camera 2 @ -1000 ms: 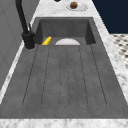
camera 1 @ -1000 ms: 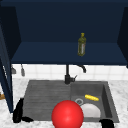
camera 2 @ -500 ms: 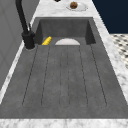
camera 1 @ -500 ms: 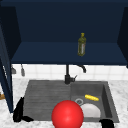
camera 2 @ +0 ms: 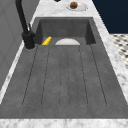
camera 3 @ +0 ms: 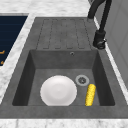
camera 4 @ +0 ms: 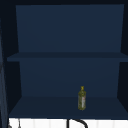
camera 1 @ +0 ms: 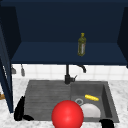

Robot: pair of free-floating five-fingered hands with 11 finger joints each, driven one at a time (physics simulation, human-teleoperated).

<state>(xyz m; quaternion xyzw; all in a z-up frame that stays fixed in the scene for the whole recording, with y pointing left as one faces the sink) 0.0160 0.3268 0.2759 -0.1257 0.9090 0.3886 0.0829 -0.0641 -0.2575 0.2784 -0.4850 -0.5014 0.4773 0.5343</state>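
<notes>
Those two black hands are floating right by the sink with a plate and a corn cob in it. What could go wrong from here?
The white plate lies flat in the sink basin with the corn cob close beside it, so a hand reaching for one might knock the other. The left hand hangs at the sink's front left corner and the right hand at its front right edge; either could scrape the rim going in.

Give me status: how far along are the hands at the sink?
Nothing looks moved yet: the white plate and corn cob lie in the sink basin, and the olive oil bottle stands on the cabinet shelf. The left hand hovers open at the sink's left edge; the right hand sits near the front right corner. Neither holds anything.
</notes>
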